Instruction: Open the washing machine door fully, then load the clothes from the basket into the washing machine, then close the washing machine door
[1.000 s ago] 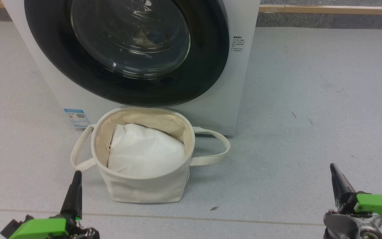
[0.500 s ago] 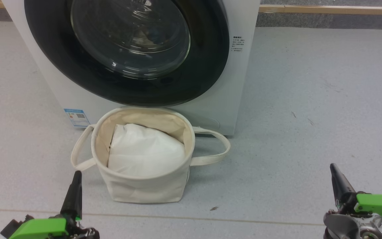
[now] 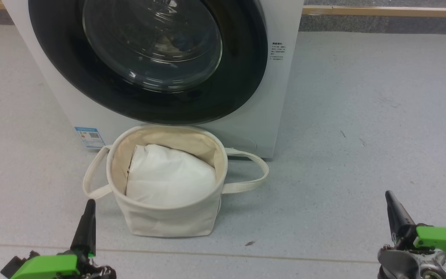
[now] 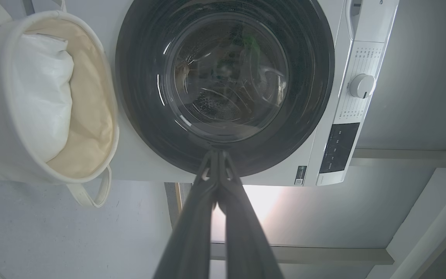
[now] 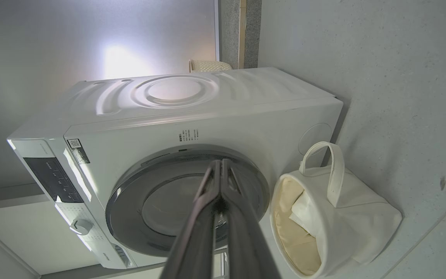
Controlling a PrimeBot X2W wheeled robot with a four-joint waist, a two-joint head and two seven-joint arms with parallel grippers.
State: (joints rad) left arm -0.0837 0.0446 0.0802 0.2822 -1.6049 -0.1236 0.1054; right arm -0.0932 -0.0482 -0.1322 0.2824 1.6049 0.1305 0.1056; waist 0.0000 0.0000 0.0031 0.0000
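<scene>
Grey floor (image 3: 362,97) | washing machine (image 3: 278,104) on it | wooden skirting (image 3: 381,11) | panel (image 5: 91,38), perhaps glass

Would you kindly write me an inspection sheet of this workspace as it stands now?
Surface: grey floor, one seam line near the robot.
Job's things: washing machine with washing machine door shut; basket upright before it, holding a white cloth bundle; something pale behind the glass, unidentifiable.
Clutter: small dark speck on the floor.
Grippers: left pincer and right pincer both shut, empty, clear of the basket.
Cables: nothing seen.
Surroundings: wooden strip along the far floor edge.
</scene>
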